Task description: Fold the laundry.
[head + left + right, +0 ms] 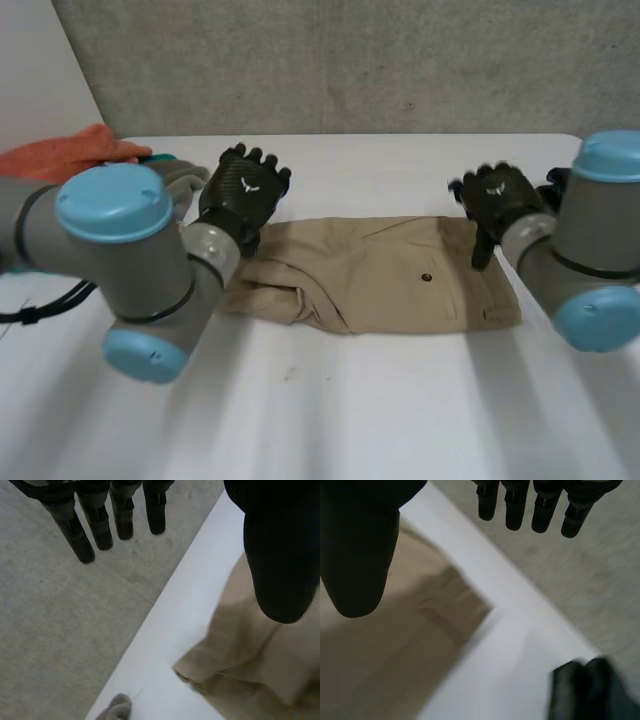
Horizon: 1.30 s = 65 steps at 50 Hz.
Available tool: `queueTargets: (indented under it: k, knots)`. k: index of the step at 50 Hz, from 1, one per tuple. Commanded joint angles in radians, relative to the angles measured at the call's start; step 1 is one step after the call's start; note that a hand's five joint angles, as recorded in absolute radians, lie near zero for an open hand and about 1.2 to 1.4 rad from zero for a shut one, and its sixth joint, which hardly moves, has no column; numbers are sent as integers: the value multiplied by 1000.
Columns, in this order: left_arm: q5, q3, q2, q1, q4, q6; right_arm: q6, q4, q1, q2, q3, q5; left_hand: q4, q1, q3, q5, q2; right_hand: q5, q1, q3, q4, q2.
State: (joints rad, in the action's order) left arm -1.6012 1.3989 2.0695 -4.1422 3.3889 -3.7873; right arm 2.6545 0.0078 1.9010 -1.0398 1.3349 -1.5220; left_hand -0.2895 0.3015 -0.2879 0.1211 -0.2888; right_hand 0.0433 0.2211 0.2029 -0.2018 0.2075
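A pair of tan shorts (370, 275) lies folded flat in the middle of the white table (330, 420), with a small dark button facing up. My left hand (243, 195) hovers over the shorts' far left corner. Its fingers (95, 525) are straight and spread away from the thumb, holding nothing, and the tan cloth (250, 665) lies below the thumb. Over the far right corner my right hand (497, 205) is open too, its fingers (535, 505) straight and empty above the tan cloth (385, 645).
An orange cloth (70, 152) and a grey cloth (185, 178) lie at the table's far left; the grey cloth (116, 710) also lies near the shorts' corner. A dark garment (590, 690) sits by the table's right edge. The far table edge is close behind both hands.
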Motion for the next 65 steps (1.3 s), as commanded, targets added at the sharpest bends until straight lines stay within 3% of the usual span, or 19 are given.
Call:
queueTargets:
  k: [1, 12, 29, 38, 45, 52, 59, 60, 62, 63, 64, 65]
  knots:
    - [67, 97, -25, -4, -2, 37, 41, 94, -71, -66, 171, 97, -337, 325, -339, 331, -338, 84, 81, 99, -100, 95]
    - [98, 77, 87, -61, 9, 35, 13, -97, -96, -66, 322, 106, -526, 514, -527, 520, -526, 131, 128, 146, -147, 142]
    - [106, 38, 147, -96, 0, 37, 16, -131, -85, -65, 333, 103, -614, 602, -615, 608, -614, 149, 146, 164, -165, 159]
    - [201, 28, 187, -99, 3, 41, 16, -164, -83, -65, 365, 100, -1103, 1091, -1105, 1097, -1104, 184, 181, 199, -200, 195]
    - [167, 25, 178, -96, 6, 35, 16, -180, -85, -65, 375, 97, -1107, 1095, -1108, 1101, -1107, 211, 207, 225, -227, 221]
    - [23, 51, 136, -113, -3, 26, 15, -189, -92, -68, 394, 102, -1107, 1095, -1108, 1101, -1107, 266, 263, 281, -282, 277]
    - [73, 104, 81, -125, -3, 27, 5, -239, -92, -65, 394, 105, -1107, 1095, -1108, 1101, -1107, 360, 357, 375, -376, 371]
    - [78, 107, 74, -124, -2, 29, 4, -244, -91, -63, 394, 105, -1084, 1072, -1085, 1078, -1085, 363, 360, 378, -379, 374]
    - [90, 118, 54, -122, -2, 37, -4, -259, -88, -54, 392, 103, -710, 698, -711, 704, -711, 395, 392, 410, -411, 406]
    - [101, 129, 32, -121, 0, 40, -16, -275, -86, -48, 391, 98, -374, 362, -375, 367, -374, 512, 509, 527, -528, 522]
    - [106, 133, 21, -121, 0, 40, -24, -284, -86, -45, 389, 95, -330, 318, -331, 323, -330, 629, 626, 644, -645, 640]
    - [109, 135, 12, -121, 1, 41, -42, -304, -91, -37, 389, 86, -329, 317, -331, 323, -330, 1058, 1054, 1073, -1074, 1068]
